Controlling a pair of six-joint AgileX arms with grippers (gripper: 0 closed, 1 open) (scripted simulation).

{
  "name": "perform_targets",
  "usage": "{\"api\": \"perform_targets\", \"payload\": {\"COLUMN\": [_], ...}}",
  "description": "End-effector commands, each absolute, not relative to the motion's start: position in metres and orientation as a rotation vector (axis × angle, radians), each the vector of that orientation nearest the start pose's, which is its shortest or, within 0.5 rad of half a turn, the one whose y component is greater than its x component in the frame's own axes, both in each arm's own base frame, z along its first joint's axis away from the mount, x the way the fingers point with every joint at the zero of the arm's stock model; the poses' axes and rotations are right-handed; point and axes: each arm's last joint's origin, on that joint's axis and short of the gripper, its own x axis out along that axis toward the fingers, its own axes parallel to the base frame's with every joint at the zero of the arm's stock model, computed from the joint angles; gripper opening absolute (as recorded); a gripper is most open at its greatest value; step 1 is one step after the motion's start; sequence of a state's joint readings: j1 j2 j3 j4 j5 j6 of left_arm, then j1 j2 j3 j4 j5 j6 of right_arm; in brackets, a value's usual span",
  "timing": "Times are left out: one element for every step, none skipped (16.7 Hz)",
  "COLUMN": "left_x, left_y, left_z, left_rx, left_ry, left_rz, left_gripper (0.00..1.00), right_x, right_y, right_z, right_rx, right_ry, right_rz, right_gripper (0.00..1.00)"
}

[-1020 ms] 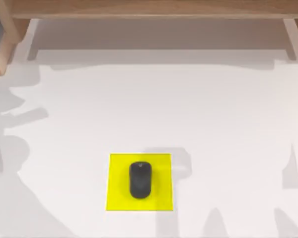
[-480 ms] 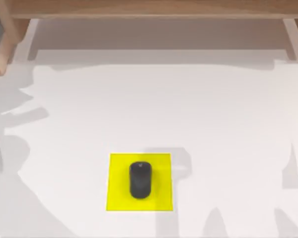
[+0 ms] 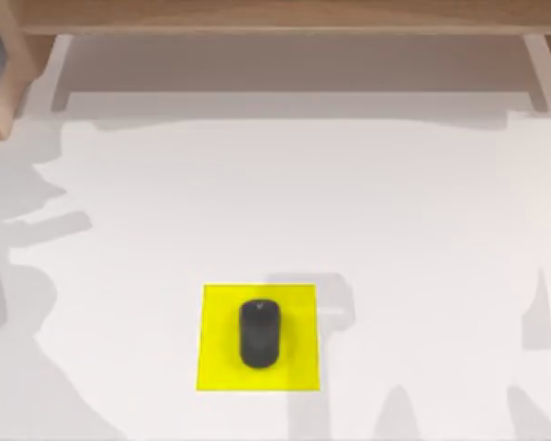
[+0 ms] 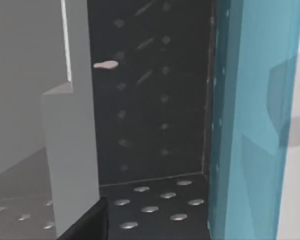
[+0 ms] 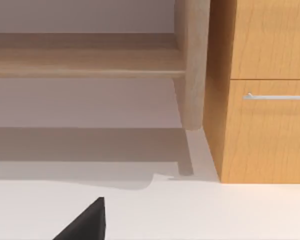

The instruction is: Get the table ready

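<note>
The white table [image 3: 349, 202] spreads across the top view. Near its front edge lies a yellow square mat [image 3: 216, 367] with a black computer mouse [image 3: 259, 333] resting on its middle, pointing toward the back. A black corner of my left gripper [image 4: 85, 225] shows in the left wrist view, close to a dark dotted surface [image 4: 155, 100] and a translucent blue panel [image 4: 255, 120]. A black corner of my right gripper [image 5: 85, 222] hangs over the table [image 5: 215, 210] in the right wrist view, facing the shelf.
A light wooden shelf [image 3: 275, 16] runs along the back edge on legs. The right wrist view has a wooden drawer cabinet [image 5: 265, 125] with a metal handle [image 5: 277, 96] beside a shelf leg [image 5: 192, 65]. A grey panel [image 4: 70, 150] stands near the left gripper.
The arm shadows on the left side of the table have shifted slightly. The mouse and the mat have stayed put.
</note>
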State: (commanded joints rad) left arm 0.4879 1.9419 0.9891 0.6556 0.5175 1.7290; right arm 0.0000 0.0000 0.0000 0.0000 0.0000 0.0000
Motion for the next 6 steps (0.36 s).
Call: {"api": "perform_targets", "payload": {"left_x": [0.355, 0.348, 0.341, 0.334, 0.329, 0.327], "left_y": [0.178, 0.179, 0.179, 0.178, 0.178, 0.179], "left_z": [0.154, 0.155, 0.154, 0.152, 0.149, 0.147], "left_rx": [1.566, 1.567, 1.567, 1.563, 1.560, 1.558], "left_ry": [0.172, 0.169, 0.171, 0.175, 0.180, 0.183], "left_rz": [-0.218, -0.216, -0.218, -0.223, -0.229, -0.233], "left_gripper": [1.00, 1.00, 1.00, 1.00, 1.00, 1.00], "right_x": [0.106, 0.106, 0.106, 0.106, 0.106, 0.106], "right_y": [-0.001, -0.001, -0.001, -0.001, -0.001, -0.001], "right_z": [0.160, 0.160, 0.160, 0.160, 0.160, 0.160], "right_rx": [0.000, 0.000, 0.000, 0.000, 0.000, 0.000], "right_ry": [0.000, 0.000, 0.000, 0.000, 0.000, 0.000], "right_rz": [0.000, 0.000, 0.000, 0.000, 0.000, 0.000], "right_gripper": [1.00, 1.00, 1.00, 1.00, 1.00, 1.00]}}
